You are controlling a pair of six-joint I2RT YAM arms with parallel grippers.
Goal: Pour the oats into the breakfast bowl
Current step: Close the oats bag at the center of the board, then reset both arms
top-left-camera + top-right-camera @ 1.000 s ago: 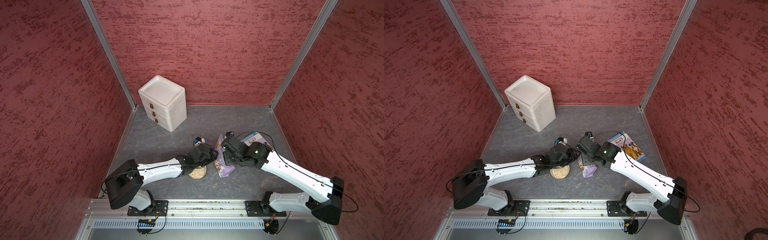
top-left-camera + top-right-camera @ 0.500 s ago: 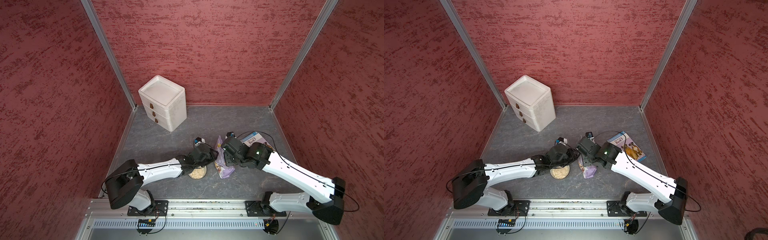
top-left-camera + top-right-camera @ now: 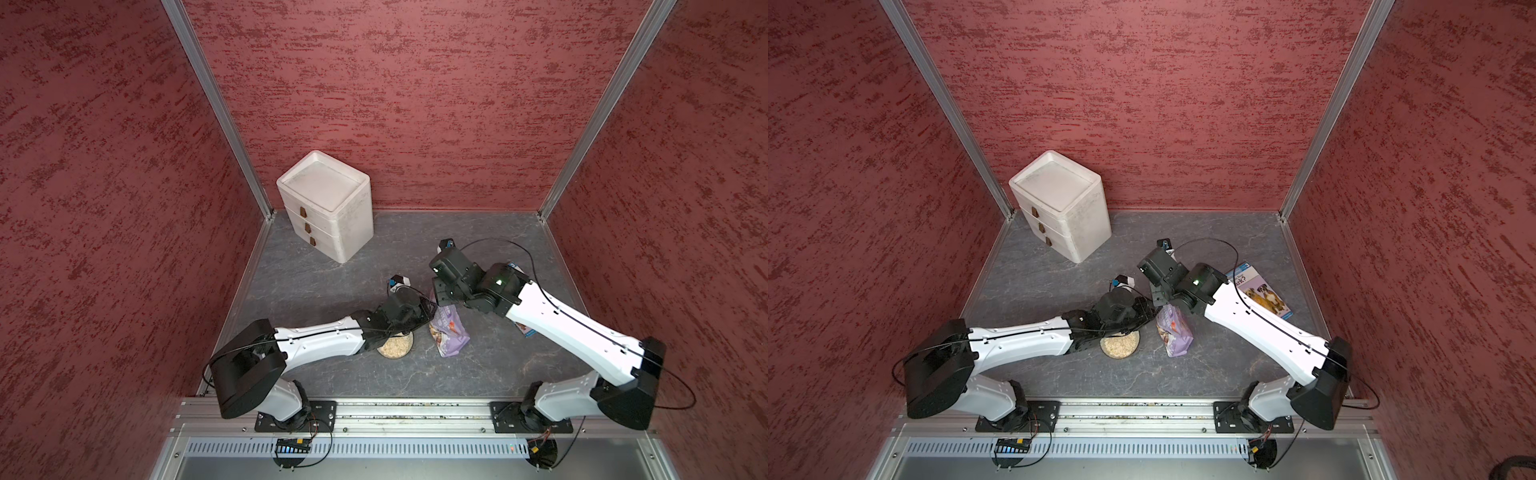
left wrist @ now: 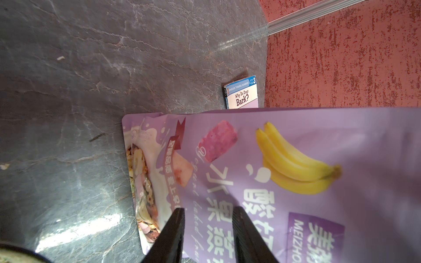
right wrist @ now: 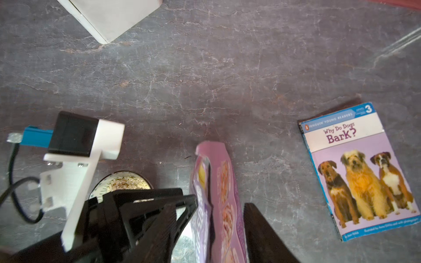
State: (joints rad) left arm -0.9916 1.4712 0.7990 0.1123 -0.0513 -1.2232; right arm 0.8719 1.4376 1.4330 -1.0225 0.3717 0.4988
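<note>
Looking down, we see the right gripper (image 5: 210, 206) astride the oats pouch (image 3: 1173, 332), the left gripper (image 4: 208, 209) facing it at the pouch's side, both with jaws apart.

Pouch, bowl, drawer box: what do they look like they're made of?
Oats pouch: flexible plastic film with a satin print; its top edge buckles softly.
Breakfast bowl: probably glazed ceramic, going by the white patterned rim; melamine is possible.
Three-drawer box: matte white and slightly grimy, maybe plastic or painted wood; its brown pull tabs look leather-like.
</note>
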